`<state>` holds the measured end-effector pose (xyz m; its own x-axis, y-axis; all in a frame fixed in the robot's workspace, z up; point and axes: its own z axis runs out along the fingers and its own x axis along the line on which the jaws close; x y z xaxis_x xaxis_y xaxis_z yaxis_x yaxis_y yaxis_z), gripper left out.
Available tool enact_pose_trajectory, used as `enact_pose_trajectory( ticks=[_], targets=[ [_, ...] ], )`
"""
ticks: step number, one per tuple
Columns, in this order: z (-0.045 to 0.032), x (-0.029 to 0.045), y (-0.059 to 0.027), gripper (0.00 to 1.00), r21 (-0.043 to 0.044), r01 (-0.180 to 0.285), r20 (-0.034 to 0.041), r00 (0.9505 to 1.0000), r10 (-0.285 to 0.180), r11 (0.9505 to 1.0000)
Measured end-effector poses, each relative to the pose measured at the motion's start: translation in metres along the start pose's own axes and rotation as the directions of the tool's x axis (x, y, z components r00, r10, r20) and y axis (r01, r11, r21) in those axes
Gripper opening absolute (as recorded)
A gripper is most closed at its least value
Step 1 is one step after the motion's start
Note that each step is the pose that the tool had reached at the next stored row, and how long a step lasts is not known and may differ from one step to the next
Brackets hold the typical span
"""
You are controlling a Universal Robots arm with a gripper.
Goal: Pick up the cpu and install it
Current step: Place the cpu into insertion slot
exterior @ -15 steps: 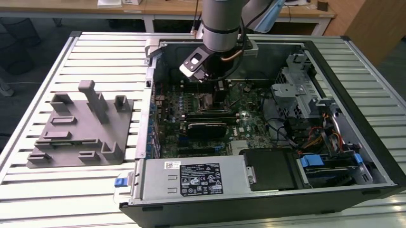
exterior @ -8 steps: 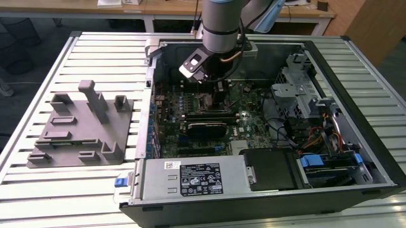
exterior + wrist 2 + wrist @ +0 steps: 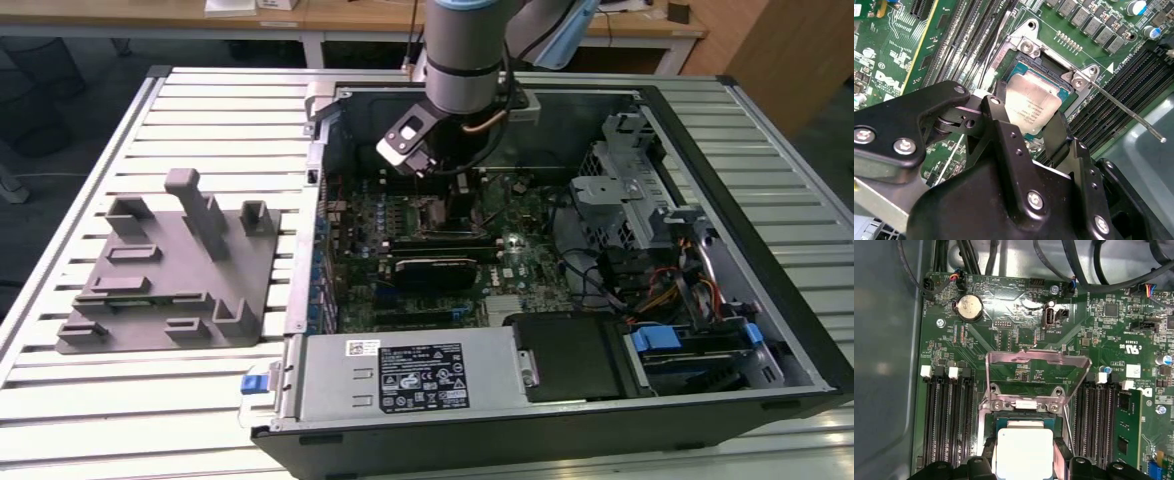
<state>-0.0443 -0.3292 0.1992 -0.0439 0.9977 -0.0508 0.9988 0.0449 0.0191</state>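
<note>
The cpu point(image 3: 1031, 105), a flat square chip with a silvery top, lies level in or just over the open motherboard socket point(image 3: 1026, 57). Black fingers point(image 3: 999, 120) press against two opposite edges of it, so my gripper point(image 3: 1029, 122) is shut on the cpu. In the first wrist view the cpu point(image 3: 1021, 452) sits below the raised metal load plate point(image 3: 1036, 370), with my gripper point(image 3: 1023, 462) around it. In the exterior view my gripper point(image 3: 447, 178) reaches down into the open computer case point(image 3: 747, 130) over the motherboard's upper middle.
The thin socket lever point(image 3: 1124, 110) sticks out to one side. Memory slots point(image 3: 946, 415) flank the socket. A grey fixture block point(image 3: 167, 270) stands on the slatted table at the exterior view's left. A power supply point(image 3: 414, 375), drive cage point(image 3: 627, 200) and cables crowd the case.
</note>
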Motion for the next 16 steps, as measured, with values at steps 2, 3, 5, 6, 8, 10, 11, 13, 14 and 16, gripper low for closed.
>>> enact_pose_trajectory(
  ticks=[2,3,5,6,8,10,11,13,14,16],
  targets=[
    [0.0011,0.0003,0.0000,0.53,0.0001,-0.001,-0.0004,1.0000,0.001,1.0000],
    [0.0016,0.0003,0.0000,0.53,0.0001,-0.002,-0.0008,1.0000,0.002,1.0000],
    [0.0024,0.0003,-0.0002,0.53,0.0002,-0.004,-0.0015,1.0000,0.004,1.0000],
    [0.0027,0.0004,-0.0002,0.53,0.0002,-0.005,-0.0022,1.0000,0.005,1.0000],
    [0.0033,0.0004,-0.0003,0.53,0.0002,-0.007,-0.0032,1.0000,0.007,1.0000],
    [0.0038,0.0005,-0.0002,0.53,0.0002,-0.007,-0.0034,1.0000,0.007,1.0000],
    [0.0041,0.0005,-0.0003,0.53,0.0003,-0.007,-0.0034,1.0000,0.007,1.0000],
    [0.0046,0.0005,-0.0003,0.53,0.0003,-0.007,-0.0035,1.0000,0.007,1.0000],
    [0.0048,0.0005,-0.0003,0.53,0.0003,-0.007,-0.0037,1.0000,0.007,1.0000],
    [0.0052,0.0005,-0.0003,0.53,0.0004,-0.007,-0.0039,1.0000,0.007,1.0000]
  ],
)
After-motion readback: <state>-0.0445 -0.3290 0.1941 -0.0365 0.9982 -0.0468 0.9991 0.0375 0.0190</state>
